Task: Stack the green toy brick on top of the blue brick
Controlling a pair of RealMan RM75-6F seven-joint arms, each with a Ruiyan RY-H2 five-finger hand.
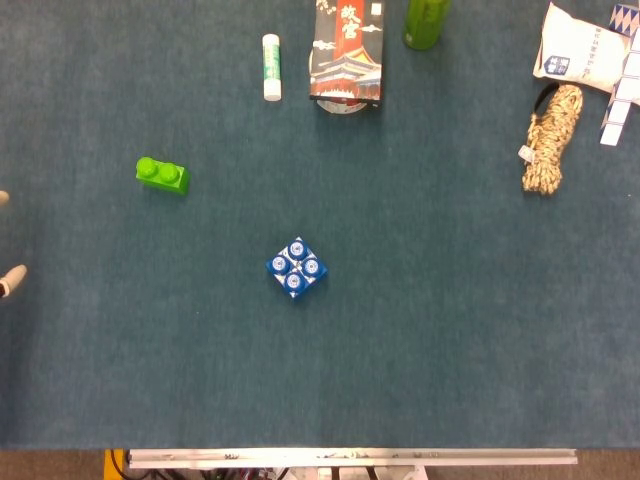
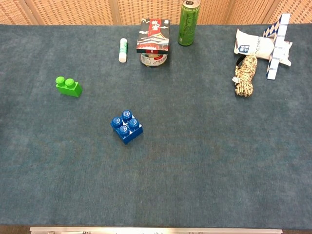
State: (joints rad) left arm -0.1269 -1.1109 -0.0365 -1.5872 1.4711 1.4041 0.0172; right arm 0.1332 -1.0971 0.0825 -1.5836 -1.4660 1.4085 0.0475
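Head view shows the dark teal felt-covered table (image 1: 450,330) from above. The small green plastic toy brick with two round studs (image 1: 162,175) lies on the left part of the cloth, alone, with nothing touching it. The blue square plastic brick with four studs (image 1: 297,268) sits near the middle, turned like a diamond, well apart from the green one and nearer to the front edge. So the green brick is not yet on the blue one.

At the far left edge of this view only two pale fingertips (image 1: 12,280) of the left hand (image 1: 6,282) are visible; they are separated from each other, but the rest of the hand is cut off, so I cannot tell if it is spread or closed. It touches no object. The right hand appears in neither view.

Along the far side stand a white and green glue stick (image 1: 270,67), lying flat, a dark printed box with a red and white picture (image 1: 346,50), and a green drink can (image 2: 187,16). On the right are a coiled beige rope bundle (image 1: 551,139), a white soft packet with a blue mark (image 1: 581,45), and a blue and white folded puzzle toy (image 2: 278,45).
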